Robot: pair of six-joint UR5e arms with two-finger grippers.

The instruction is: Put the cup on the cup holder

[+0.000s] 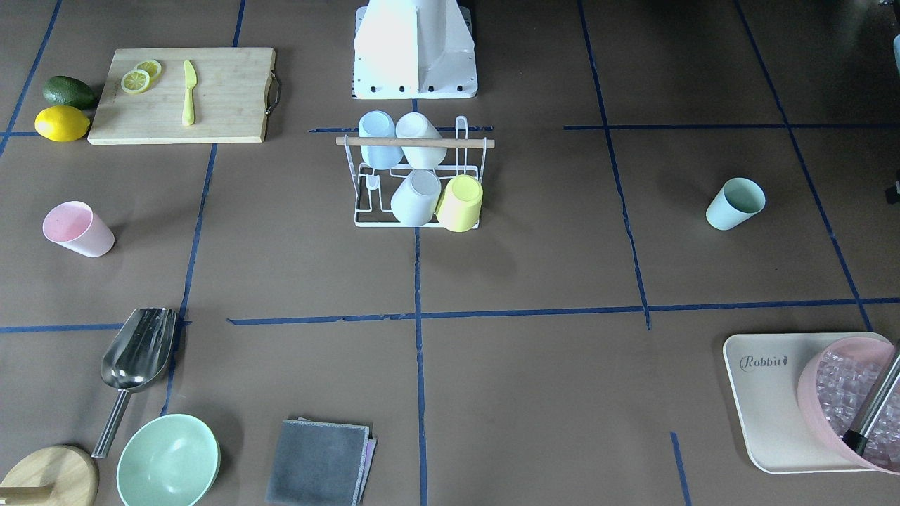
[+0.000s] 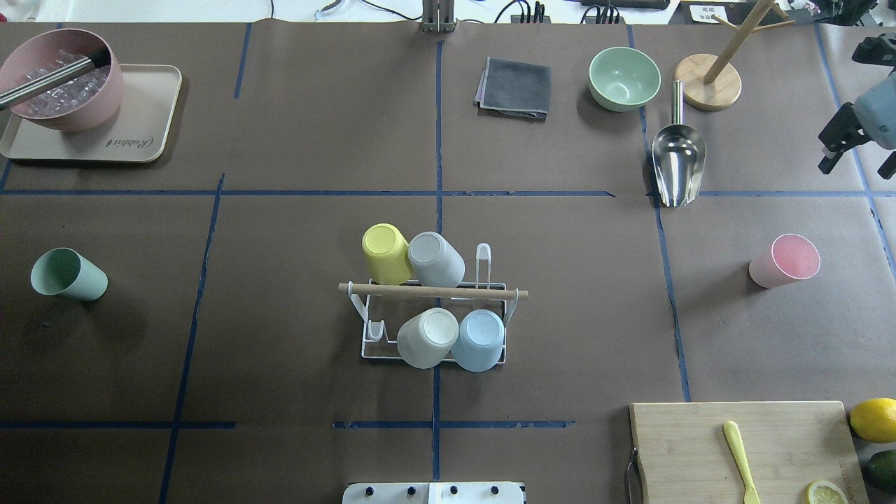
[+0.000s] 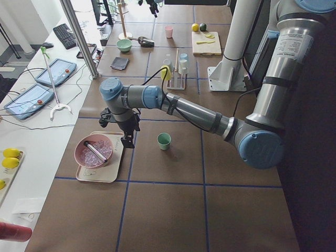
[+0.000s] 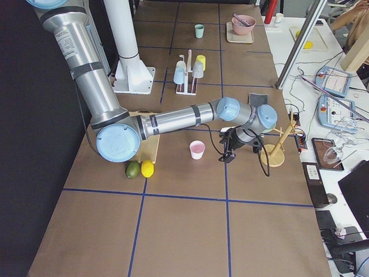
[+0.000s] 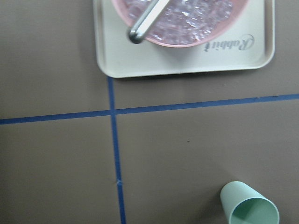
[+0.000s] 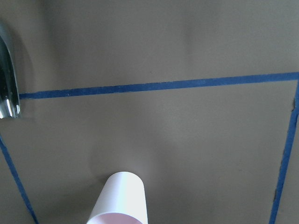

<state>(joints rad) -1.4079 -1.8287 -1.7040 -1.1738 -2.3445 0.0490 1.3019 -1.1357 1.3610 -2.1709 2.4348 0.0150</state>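
Note:
The white wire cup holder with a wooden rod handle stands mid-table, also in the overhead view. It carries a yellow, a grey, a white and a blue cup upside down. A green cup stands upright on the table's left, below my left wrist camera. A pink cup stands on the right, also in the right wrist view. My right gripper hovers beyond the pink cup, its fingers apart and empty. My left gripper hovers between the tray and the green cup; it is open and empty.
A tray with a pink bowl of ice sits far left. A grey cloth, a green bowl, a metal scoop and a wooden stand lie far right. A cutting board, a lemon and an avocado sit near right.

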